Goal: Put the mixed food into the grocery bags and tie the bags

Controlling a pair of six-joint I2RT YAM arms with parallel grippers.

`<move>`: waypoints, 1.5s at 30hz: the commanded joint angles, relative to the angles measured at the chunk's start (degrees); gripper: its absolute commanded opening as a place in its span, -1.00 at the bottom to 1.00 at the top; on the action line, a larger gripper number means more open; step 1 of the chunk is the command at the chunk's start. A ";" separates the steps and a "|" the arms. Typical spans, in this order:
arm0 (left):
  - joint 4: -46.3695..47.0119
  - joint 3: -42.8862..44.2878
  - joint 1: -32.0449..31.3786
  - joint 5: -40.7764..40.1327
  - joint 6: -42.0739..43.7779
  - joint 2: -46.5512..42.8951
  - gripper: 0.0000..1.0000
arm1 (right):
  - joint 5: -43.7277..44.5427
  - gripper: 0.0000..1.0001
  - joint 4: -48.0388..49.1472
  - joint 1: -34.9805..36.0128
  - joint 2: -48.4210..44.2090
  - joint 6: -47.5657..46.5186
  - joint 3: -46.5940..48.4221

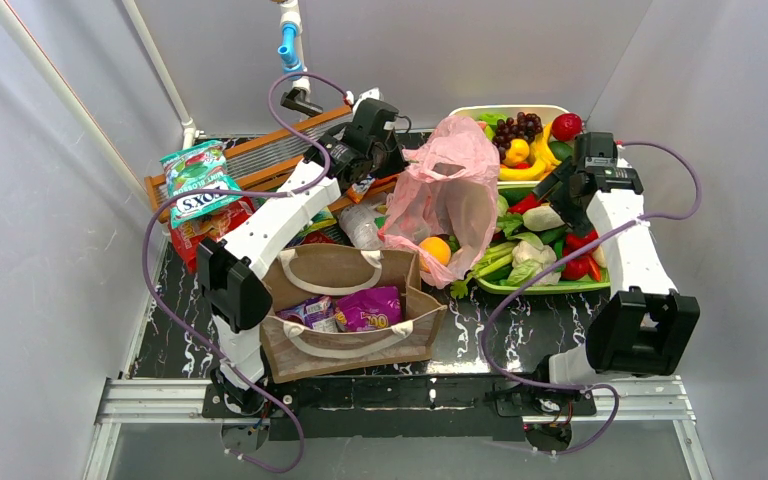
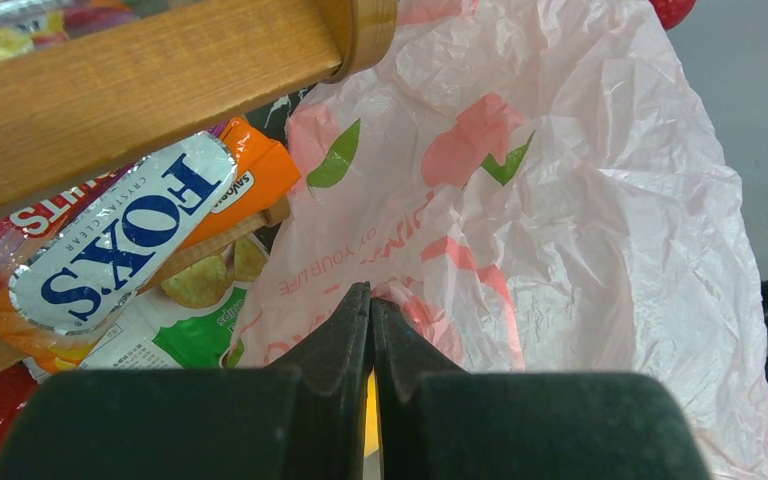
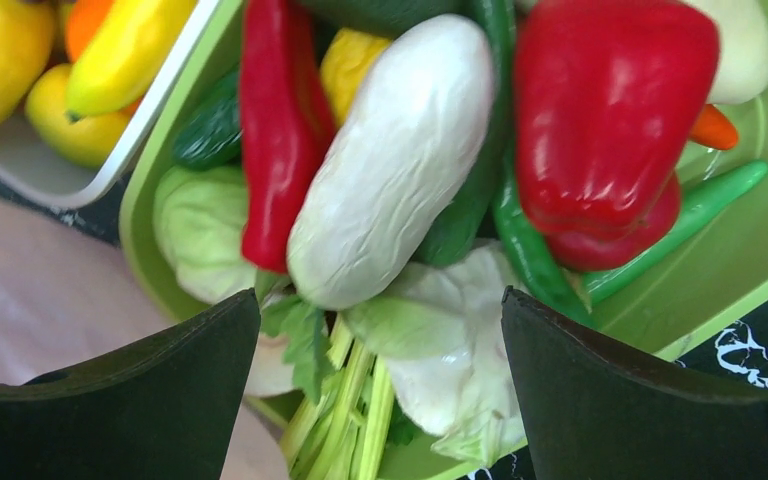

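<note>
Left wrist view: the left gripper (image 2: 371, 300) pinches the thin pink bag (image 2: 580, 200) with fingers together. Meanwhile the right gripper (image 3: 380, 300) hangs with fingers apart over a white radish (image 3: 390, 150) in the green tray (image 3: 750, 250). A hard tug could tear the film or tip out the orange (image 1: 435, 250).

Two grocery bags: one pink plastic bag (image 1: 450, 185) and one brown tote (image 1: 360, 350). Two trays: one white tray (image 1: 505, 108), one green tray (image 1: 540, 288). One orange (image 1: 435, 250) shows in the pink bag and two snack packets (image 1: 368, 308) in the tote. One wooden rack (image 2: 140, 90).
</note>
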 commanded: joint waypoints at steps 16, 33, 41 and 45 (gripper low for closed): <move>0.29 -1.94 0.72 0.58 -0.54 -4.66 -1.00 | -1.56 0.79 2.98 -3.54 11.30 1.07 5.41; 0.54 -2.14 1.04 0.81 -1.03 -5.06 -1.00 | -7.11 -0.58 3.52 -4.08 5.21 -1.09 7.50; 0.47 -1.80 1.14 1.32 -1.75 -4.74 -1.00 | -23.80 -0.63 11.15 -3.98 -11.77 1.56 -3.16; 0.28 -1.87 1.13 2.01 -2.53 -4.75 -1.00 | -24.84 -0.63 10.70 -2.33 -16.97 1.77 -4.10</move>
